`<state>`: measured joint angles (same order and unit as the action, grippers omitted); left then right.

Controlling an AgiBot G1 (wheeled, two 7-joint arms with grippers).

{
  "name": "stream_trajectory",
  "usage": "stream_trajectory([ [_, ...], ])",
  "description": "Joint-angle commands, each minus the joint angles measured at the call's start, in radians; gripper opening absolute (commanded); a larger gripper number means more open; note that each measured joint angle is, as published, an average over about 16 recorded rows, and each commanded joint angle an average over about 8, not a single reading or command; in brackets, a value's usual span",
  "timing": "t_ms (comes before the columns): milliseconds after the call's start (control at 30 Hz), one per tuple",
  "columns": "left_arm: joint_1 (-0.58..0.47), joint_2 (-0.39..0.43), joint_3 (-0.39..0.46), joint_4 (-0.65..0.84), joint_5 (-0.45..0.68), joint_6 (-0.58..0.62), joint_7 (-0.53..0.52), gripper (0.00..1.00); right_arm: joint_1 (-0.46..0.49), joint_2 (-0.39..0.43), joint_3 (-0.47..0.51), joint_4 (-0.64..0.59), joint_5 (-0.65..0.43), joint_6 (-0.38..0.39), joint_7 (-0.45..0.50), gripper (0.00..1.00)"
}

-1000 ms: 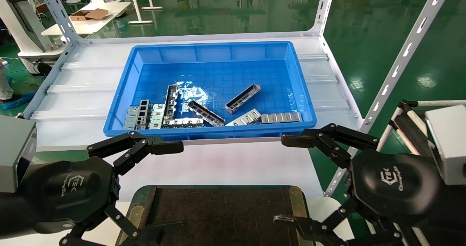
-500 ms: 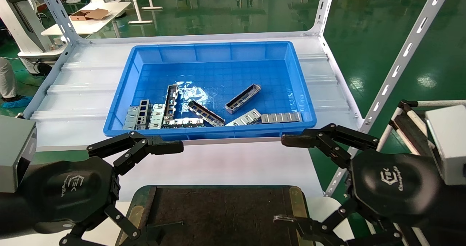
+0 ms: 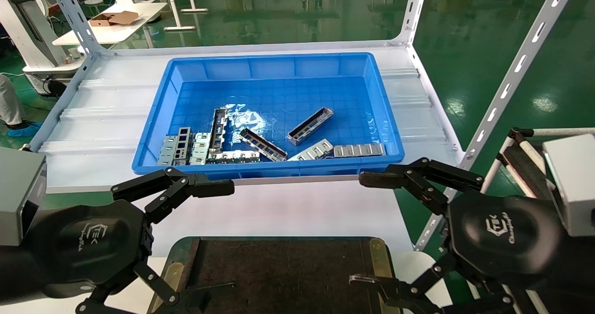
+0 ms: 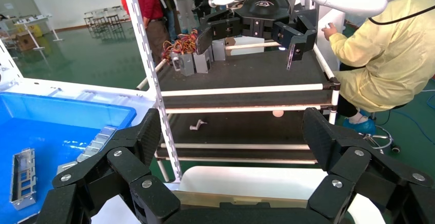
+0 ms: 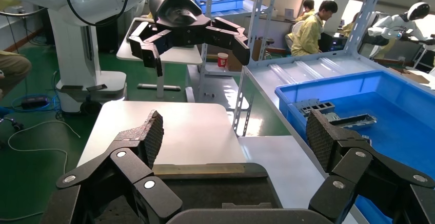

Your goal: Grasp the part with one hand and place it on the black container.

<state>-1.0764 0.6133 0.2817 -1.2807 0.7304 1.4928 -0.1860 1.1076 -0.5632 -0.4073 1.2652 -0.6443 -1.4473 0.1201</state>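
Note:
Several silver-grey metal pieces lie in the blue bin [image 3: 279, 68]. One trough-like part [image 3: 310, 126] rests slanted near the bin's middle, two more [image 3: 263, 145] [image 3: 218, 129] lie to its left. The black container [image 3: 279, 267] sits nearest me, between the arms, with nothing on its visible surface. My left gripper [image 3: 216, 239] hovers open at the container's left end. My right gripper [image 3: 367, 230] hovers open at its right end. Both wrist views show wide-spread fingers [image 4: 149, 131] [image 5: 154, 131] with nothing between them. The container's brass strip [image 5: 197, 169] lies under the right gripper.
Flat tabbed plates [image 3: 358, 150] lie along the bin's near wall. The bin stands on a white shelf [image 3: 93, 119] framed by slotted uprights [image 3: 506, 86]. A dark rack [image 4: 246, 75] and people stand off to the side. White tabletop [image 3: 279, 207] lies between bin and container.
Both arms and the parts hold still. Only a person's leg at the far left edge has shifted.

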Motion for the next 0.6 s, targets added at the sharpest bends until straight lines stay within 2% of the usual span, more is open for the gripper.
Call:
stream_trajectory([
  [33, 0.0, 0.0, 0.0, 0.0, 0.0, 0.0, 0.0, 1.0, 0.0, 0.0, 0.0, 0.0, 0.0, 0.0, 0.0, 1.0],
  [600, -0.04, 0.032, 0.017, 0.036, 0.039, -0.023, 0.0, 1.0, 0.0, 0.0, 0.0, 0.0, 0.0, 0.0, 0.0, 1.0],
])
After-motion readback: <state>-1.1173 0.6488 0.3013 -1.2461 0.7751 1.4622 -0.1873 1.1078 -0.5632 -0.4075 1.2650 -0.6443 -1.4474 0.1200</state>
